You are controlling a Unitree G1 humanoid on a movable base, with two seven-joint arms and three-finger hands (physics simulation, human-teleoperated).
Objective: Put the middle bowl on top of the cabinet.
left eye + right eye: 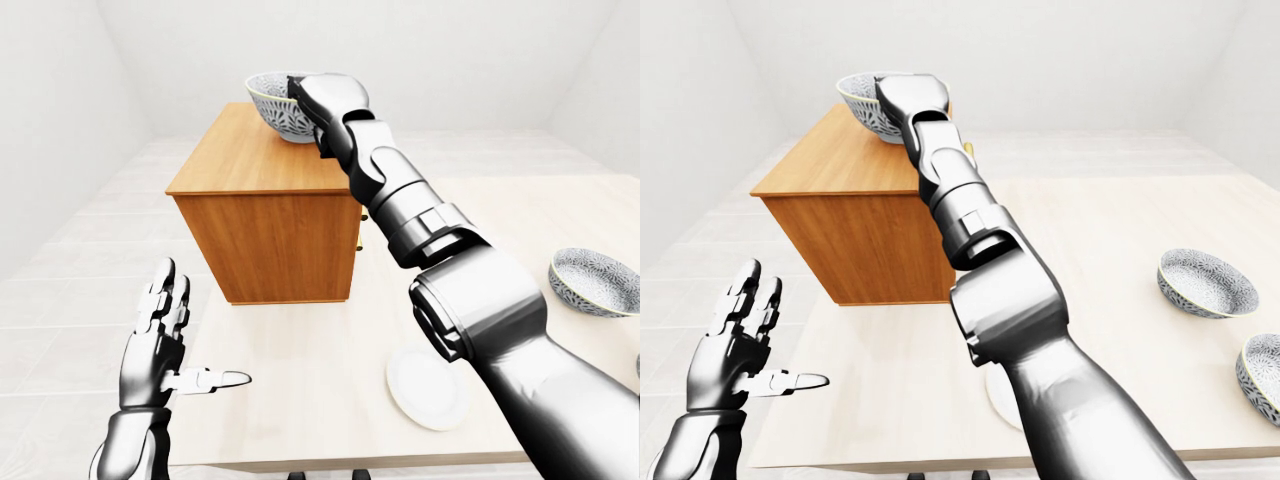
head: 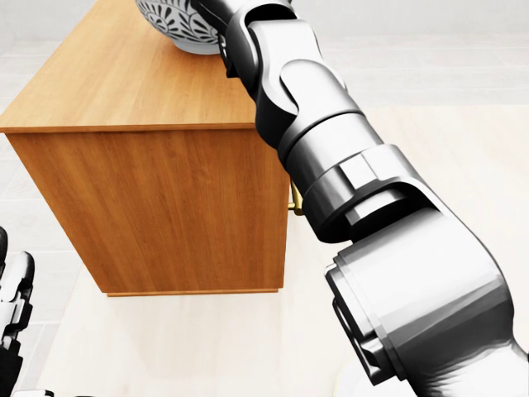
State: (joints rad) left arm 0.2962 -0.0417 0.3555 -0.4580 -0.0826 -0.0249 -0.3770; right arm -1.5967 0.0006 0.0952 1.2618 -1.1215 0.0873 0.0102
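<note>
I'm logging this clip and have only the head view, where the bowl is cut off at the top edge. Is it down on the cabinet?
Observer: In the left-eye view the bowl stands upright at the upper right of the cabinet top. I cannot confirm contact underneath.
Operator: Is the right hand gripping it?
Observer: The right hand is at the bowl's right rim. Its fingers are hidden, so I cannot tell.
Operator: And the left hand?
Observer: The left hand is open and empty, low on the left of that view.
</note>
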